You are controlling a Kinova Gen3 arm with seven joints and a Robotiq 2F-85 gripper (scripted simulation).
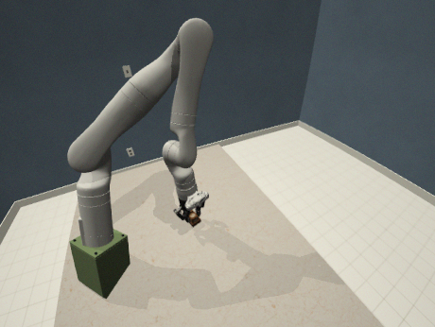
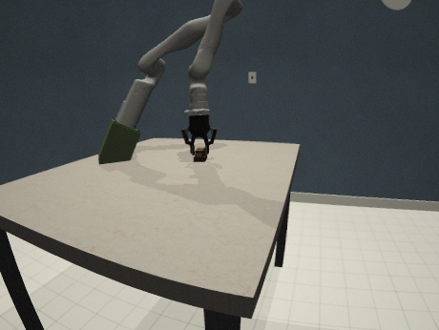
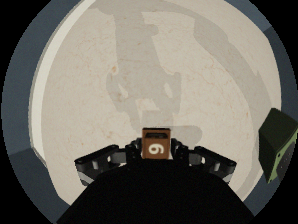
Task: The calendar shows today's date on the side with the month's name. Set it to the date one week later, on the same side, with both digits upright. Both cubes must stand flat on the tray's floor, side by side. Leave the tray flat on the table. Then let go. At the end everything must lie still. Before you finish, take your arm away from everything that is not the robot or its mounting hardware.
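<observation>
The small brown calendar (image 1: 197, 222) (image 2: 199, 157) stands on the table under the gripper. In the wrist view a brown face with a pale digit (image 3: 156, 149) shows, sideways in the picture; whether it is a 6 or a 9 I cannot tell. A dark recess lies behind it, by the brown rim (image 3: 156, 130). My gripper (image 1: 191, 215) (image 2: 199, 151) (image 3: 156, 144) points down, part open, with one finger on each side of the brown piece and very close to it. No firm grip shows. The second cube and the month's name are not readable; the black gripper body hides the near part.
The arm's green base block (image 1: 100, 265) (image 2: 119, 143) (image 3: 276, 142) stands on the table (image 1: 156, 250) (image 2: 157, 210) (image 3: 225, 90), away from the calendar. The arm's shadow falls across the table top. No other loose object shows.
</observation>
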